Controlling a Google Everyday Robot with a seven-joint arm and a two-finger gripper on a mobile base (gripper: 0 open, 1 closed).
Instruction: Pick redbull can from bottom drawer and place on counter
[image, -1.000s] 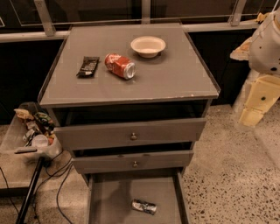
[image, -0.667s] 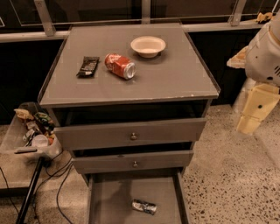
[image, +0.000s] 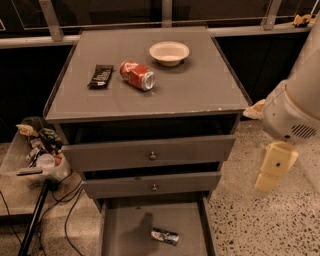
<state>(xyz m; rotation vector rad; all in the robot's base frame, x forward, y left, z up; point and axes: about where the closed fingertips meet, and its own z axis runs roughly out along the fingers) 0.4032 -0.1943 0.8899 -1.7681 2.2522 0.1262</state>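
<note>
Progress is standing at nothing done: the can (image: 165, 236) is lying on its side in the open drawer (image: 125, 225), and the counter (image: 200, 90) is awaiting it. The gripper (image: 274, 170) is hanging right of the cabinet, well apart from the can (open); reaching, grasping, lifting and placing are all remaining.

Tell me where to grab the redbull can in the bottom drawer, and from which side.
Grip the redbull can across its slim middle, from above: it lies on its side on the bottom drawer floor. The gripper hangs right of the cabinet, apart from it.
</note>
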